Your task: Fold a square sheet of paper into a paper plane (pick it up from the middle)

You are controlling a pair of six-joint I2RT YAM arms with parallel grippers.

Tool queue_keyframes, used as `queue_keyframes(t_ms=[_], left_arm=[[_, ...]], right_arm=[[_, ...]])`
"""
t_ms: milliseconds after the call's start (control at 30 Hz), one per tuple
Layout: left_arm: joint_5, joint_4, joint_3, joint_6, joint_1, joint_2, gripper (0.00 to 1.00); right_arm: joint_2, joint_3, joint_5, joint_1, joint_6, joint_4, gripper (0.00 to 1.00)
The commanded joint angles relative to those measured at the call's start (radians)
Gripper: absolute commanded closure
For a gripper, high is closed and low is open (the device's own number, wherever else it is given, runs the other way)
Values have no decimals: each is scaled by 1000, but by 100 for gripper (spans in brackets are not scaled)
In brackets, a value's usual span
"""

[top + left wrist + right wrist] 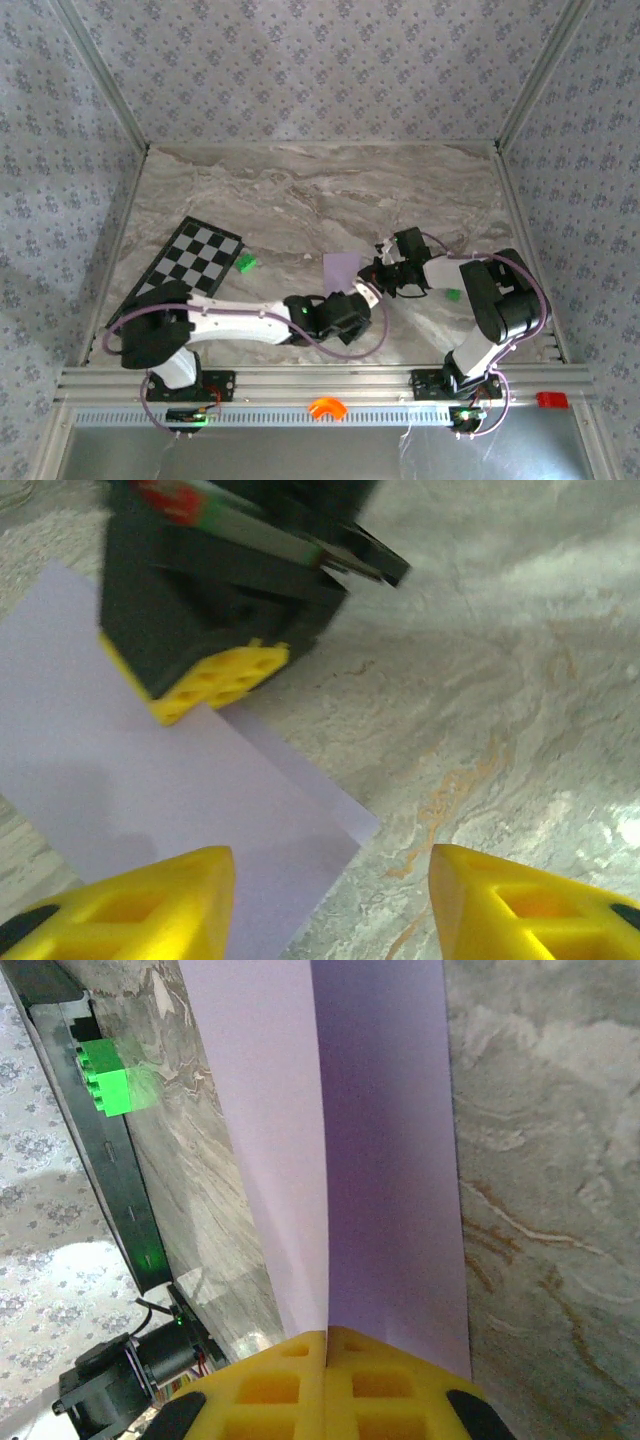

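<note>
Hold crease of square sheet of paper [340, 1140] pinched in closed right gripper [327, 1345]; bring left gripper [330, 880], spread and empty, onto loose edge; align corners, press flat slowly.

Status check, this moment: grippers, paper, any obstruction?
Right gripper shut on the paper, at its crease. Left gripper open, low over the paper's edge. Green block well aside, nothing blocking.

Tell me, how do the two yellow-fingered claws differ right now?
The left gripper has its jaws apart and holds nothing; the right gripper is pinched shut on the square sheet of paper. The left one hovers above the sheet's edge; the right one grips its crease. Both have yellow fingers and work at the same sheet.
</note>
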Motion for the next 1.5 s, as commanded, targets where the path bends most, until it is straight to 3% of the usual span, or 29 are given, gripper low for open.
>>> queue_keyframes(t_ms=[0,233,567,733,900,1167,1467], left_arm=[[-153,-105,50,63,-31,50,43],[-236,-140,125,83,-67,149,39],[-342,-209,194,71,-76,245,39],[-342,-211,157,48,-75,226,48],[-339,-187,138,48,-78,204,63],[-315,-171,122,47,-84,189,71],[-316,-159,125,46,-84,182,73]], right_arm=[[6,21,-7,-4,13,-36,97],[4,25,-13,-3,23,-31,97],[2,22,-13,-3,27,-31,96],[3,22,-14,-5,25,-30,96],[6,20,-13,-5,26,-31,95],[5,18,-9,-5,29,-30,94],[2,18,-10,-6,29,-34,94]])
